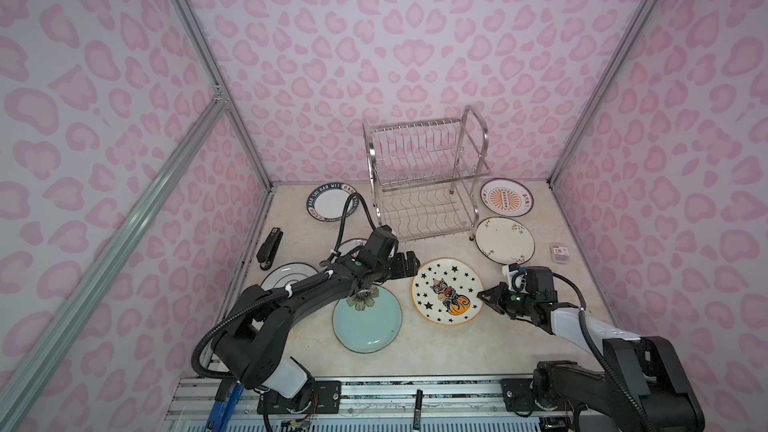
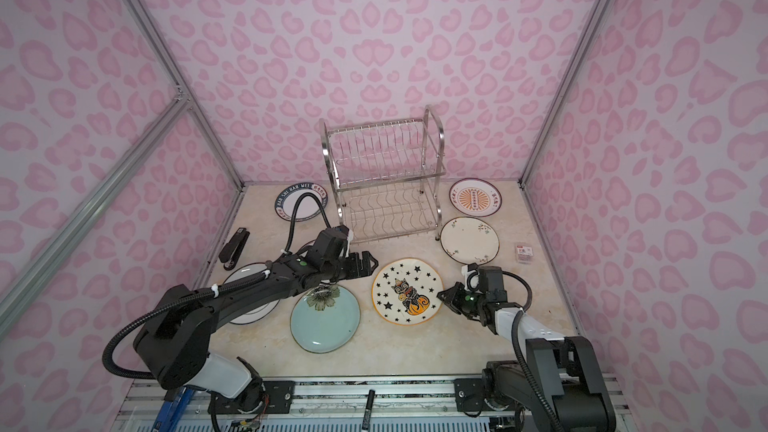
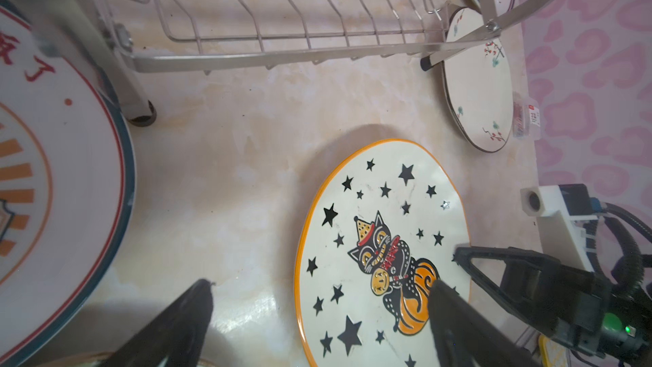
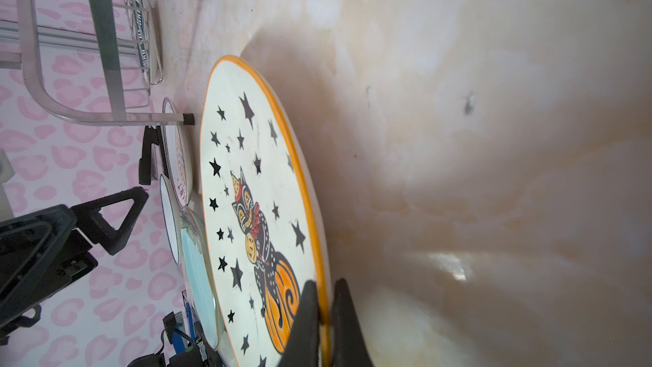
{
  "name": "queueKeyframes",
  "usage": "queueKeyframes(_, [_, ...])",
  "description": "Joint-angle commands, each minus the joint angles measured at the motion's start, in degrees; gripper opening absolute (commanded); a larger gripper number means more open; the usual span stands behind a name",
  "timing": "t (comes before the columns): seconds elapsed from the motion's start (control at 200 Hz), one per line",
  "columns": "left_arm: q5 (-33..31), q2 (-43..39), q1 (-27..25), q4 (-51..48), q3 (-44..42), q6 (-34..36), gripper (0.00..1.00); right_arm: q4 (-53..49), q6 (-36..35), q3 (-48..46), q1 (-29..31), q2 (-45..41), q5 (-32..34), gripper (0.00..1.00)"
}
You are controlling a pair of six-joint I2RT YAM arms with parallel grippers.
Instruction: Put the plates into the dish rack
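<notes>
Pinching round glossy star-and-cat plate [image 4: 247, 171] by orange rim, right hand [image 4: 324, 285], left hand [image 3: 321, 284] spread wide, shiny wire rack [image 3: 282, 57]

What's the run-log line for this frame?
right gripper: shut on rim of round orange-rimmed star-and-cat plate | left gripper: open, empty, near that plate's edge | shiny stainless-steel wire dish rack: no plates in it

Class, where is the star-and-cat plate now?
In both top views the star-and-cat plate lies mid-table, right of the teal plate, its rim pinched by the right gripper.
</notes>
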Motion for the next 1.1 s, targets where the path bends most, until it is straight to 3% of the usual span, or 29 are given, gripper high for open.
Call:
queueKeyframes(0.0, [0.6,2.2,-0.7,-2.0,1.5,-0.6,0.96,-0.3,-0.9,-0.6,0.0,0.6,1.7,0.08])
queueKeyframes(0.11, [0.2,4.0,-1.3,-3.2,2.4,-1.0,0.94,-0.5,-1.2,-0.9,0.0,1.1,1.4,0.16])
queueKeyframes(0.365, [1.9,7.4,-2.0,-3.2,4.2,-1.5,0.89,-0.7,-1.3,-1.8,0.0,1.0,1.2,0.22])
queueKeyframes(0.58, [3.0,9.6,-2.5,-3.4,4.8,-1.8,0.81,-1.6,-1.2,-2.1,0.0,-0.4,1.1,0.32])
queueKeyframes(1.095, [4.7,13.0,-3.8,-4.5,7.4,-1.3,0.7,4.0,2.1,-2.9,0.1,1.5,-1.8,0.34])
